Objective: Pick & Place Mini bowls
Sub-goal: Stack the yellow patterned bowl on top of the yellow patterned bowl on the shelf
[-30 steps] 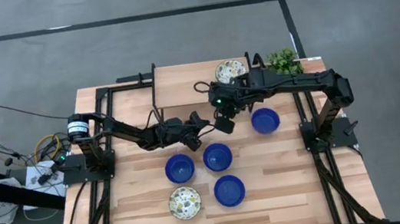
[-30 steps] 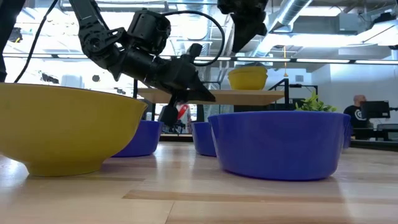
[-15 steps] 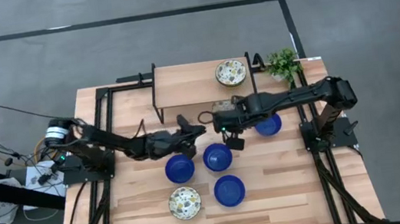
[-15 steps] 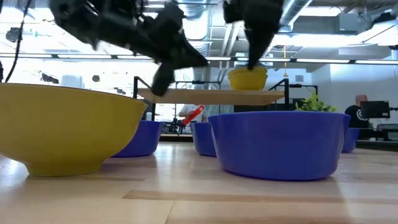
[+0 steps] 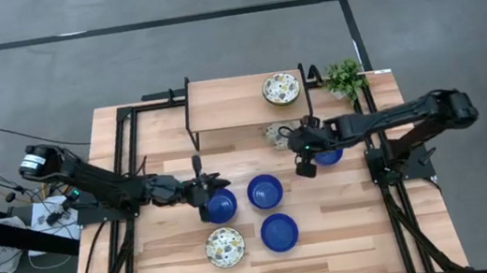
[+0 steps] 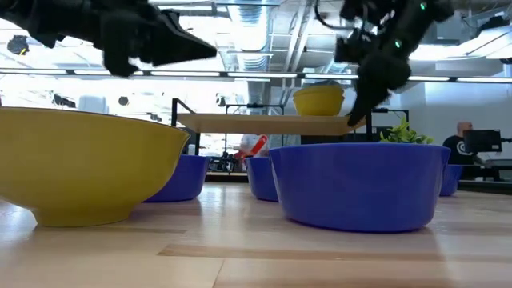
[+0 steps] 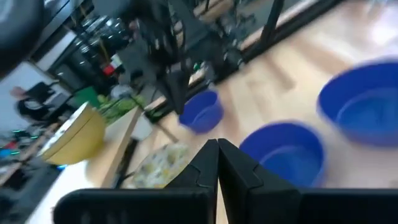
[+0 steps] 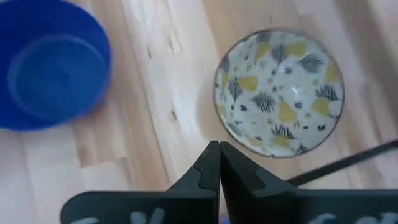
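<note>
1. The left gripper has pulled back toward its own side and risen. It now hovers well above the left blue bowl. A second ago it reached near the shelf. Its fingers are pressed together and hold nothing.
2. Beside it, the middle blue bowl and front blue bowl sit where they were. So does the front patterned bowl.
3. A patterned bowl now shows on the table under the shelf's front edge. The right arm covered that spot a second ago.
4. The right gripper has swung out toward its own side, away from the middle of the table. It hangs between that bowl and the far blue bowl. Its fingers are closed and empty, with the patterned bowl just beyond the tips.
5. The shelf bowl is unmoved, with the plant beside it.
6. I judge that neither arm carries a bowl, so each seems to be lining up a new pick.
</note>
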You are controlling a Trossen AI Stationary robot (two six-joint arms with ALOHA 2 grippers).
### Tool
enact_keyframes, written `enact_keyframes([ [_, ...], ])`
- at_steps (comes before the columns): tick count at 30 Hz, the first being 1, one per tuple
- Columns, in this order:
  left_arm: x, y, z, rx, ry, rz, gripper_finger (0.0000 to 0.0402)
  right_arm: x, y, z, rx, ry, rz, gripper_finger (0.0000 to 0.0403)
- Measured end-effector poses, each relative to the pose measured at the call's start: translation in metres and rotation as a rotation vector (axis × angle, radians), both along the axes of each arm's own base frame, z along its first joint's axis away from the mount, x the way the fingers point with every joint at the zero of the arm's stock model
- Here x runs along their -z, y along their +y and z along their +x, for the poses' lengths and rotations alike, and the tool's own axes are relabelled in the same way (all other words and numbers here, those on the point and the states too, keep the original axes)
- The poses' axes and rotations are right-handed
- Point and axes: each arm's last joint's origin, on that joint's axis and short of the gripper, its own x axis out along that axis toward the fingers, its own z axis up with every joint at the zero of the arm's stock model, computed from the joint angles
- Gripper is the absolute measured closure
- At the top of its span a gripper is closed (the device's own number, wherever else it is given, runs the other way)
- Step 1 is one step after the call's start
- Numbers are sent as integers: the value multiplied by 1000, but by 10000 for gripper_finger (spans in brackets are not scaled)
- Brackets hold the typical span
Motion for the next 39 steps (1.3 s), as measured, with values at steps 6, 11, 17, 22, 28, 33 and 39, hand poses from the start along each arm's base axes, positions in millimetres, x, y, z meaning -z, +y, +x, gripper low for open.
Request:
enact_keyframes([
  [6, 2, 0, -5, 48, -10, -70, 382, 22, -7, -1, 7, 6, -18, 403],
  [11, 9, 0, -5, 46, 18, -90, 350, 34, -13, 9, -78, 39, -74, 396],
  [17, 9, 0, -5, 45, 19, -119, 311, 54, -24, 23, -174, 88, -147, 342],
  [22, 10, 0, -5, 44, 26, -124, 298, 68, -27, 29, -170, 142, -219, 292],
  [28, 10, 0, -5, 44, 26, -124, 295, 71, -20, 31, -211, 164, -262, 248],
  [33, 10, 0, -5, 44, 26, -125, 295, 70, -11, 32, -245, 173, -303, 238],
  [39, 10, 0, -5, 44, 26, -128, 295, 70, -7, 33, -242, 179, -338, 248],
])
